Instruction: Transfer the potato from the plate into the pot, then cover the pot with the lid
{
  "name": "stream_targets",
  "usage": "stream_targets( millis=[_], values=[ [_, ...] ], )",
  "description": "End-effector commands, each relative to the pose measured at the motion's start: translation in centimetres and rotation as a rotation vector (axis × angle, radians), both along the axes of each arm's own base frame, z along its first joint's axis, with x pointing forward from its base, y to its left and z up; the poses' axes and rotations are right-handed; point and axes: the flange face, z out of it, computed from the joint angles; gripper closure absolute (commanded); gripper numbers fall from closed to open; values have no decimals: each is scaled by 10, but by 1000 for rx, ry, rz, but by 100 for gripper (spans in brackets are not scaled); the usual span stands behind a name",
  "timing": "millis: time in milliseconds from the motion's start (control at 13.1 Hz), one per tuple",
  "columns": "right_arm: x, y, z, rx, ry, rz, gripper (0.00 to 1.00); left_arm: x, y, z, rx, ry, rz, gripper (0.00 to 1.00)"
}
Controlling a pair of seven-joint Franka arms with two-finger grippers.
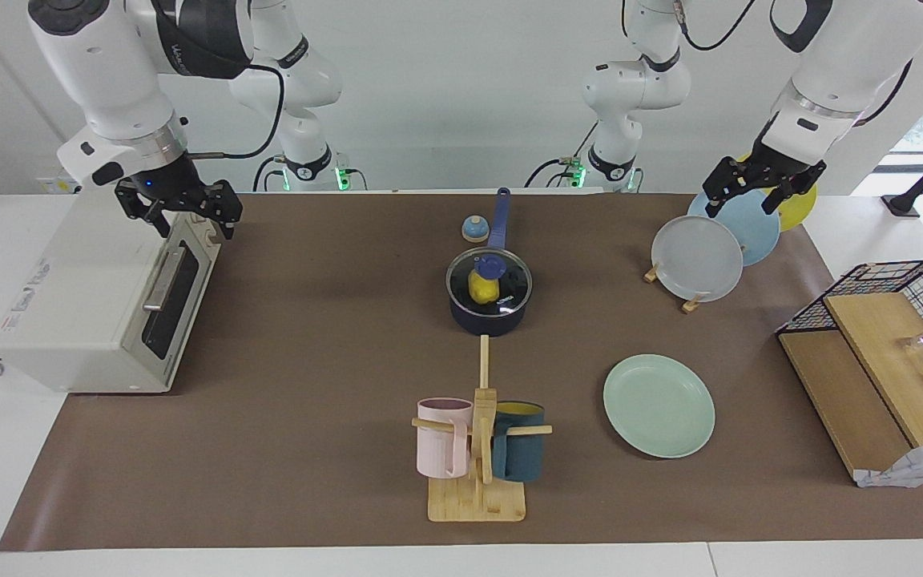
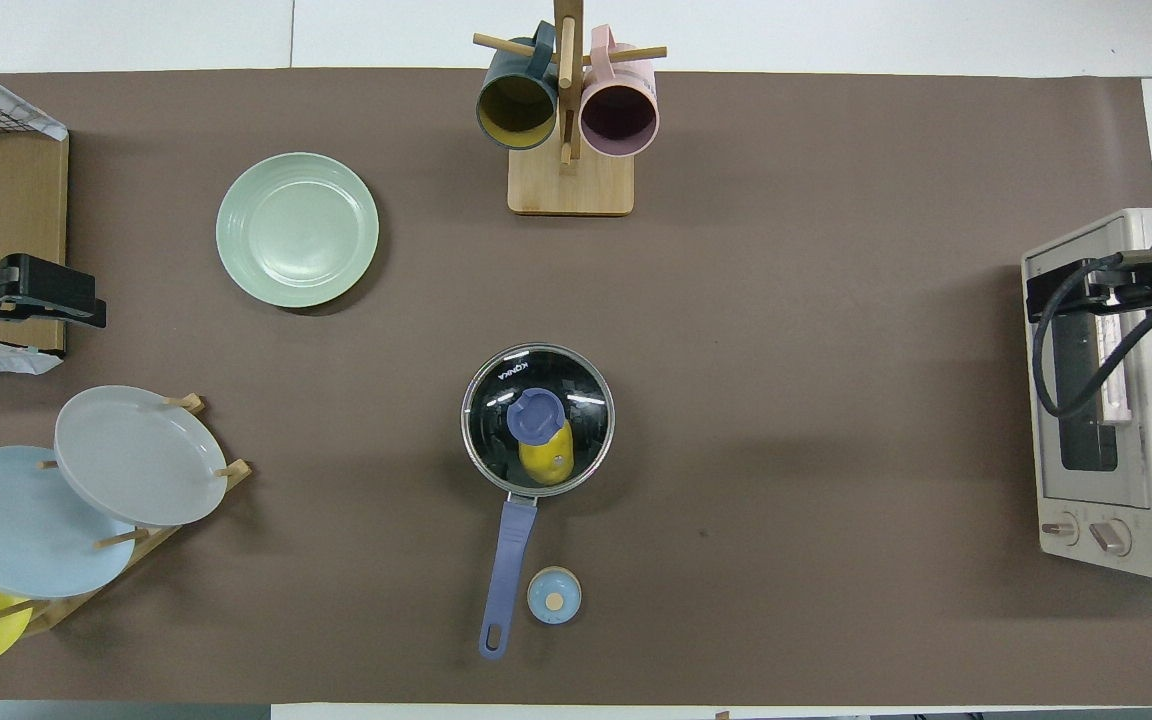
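Note:
The dark pot [image 1: 487, 319] with its long blue handle [image 2: 508, 560] stands mid-table. The clear glass lid [image 1: 509, 276] with a blue knob sits on it. The yellow potato [image 1: 481, 288] lies inside, seen through the glass in the overhead view too [image 2: 548, 458]. The mint-green plate [image 1: 658, 405] lies bare, farther from the robots, toward the left arm's end [image 2: 297, 229]. My left gripper [image 1: 746, 200] hangs open and empty near the plate rack. My right gripper [image 1: 193, 216] hangs open and empty over the toaster oven.
A toaster oven [image 1: 101, 304] stands at the right arm's end. A rack with grey, blue and yellow plates [image 1: 698, 258] and a wire-and-wood shelf [image 1: 878, 353] stand at the left arm's end. A mug tree [image 1: 477, 449] stands farthest out. A small blue-topped knob [image 1: 474, 228] sits beside the pot's handle.

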Motion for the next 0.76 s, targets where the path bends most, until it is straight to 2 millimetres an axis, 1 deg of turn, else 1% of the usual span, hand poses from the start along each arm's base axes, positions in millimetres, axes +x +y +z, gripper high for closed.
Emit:
stream_targets(
  millis=[0,152,304,685],
  values=[
    [1,-17,2,-2,-19,-2,0,-9,3,2,14,1,-2,0],
    [0,-16,1,0,-13,1,0,-9,3,2,16,1,-4,0],
    [1,-10,0,2,-10,11,0,-9,3,1,15,2,-2,0],
    [0,-6,1,2,-7,17,0,-9,3,1,14,2,-4,0]
  ],
)
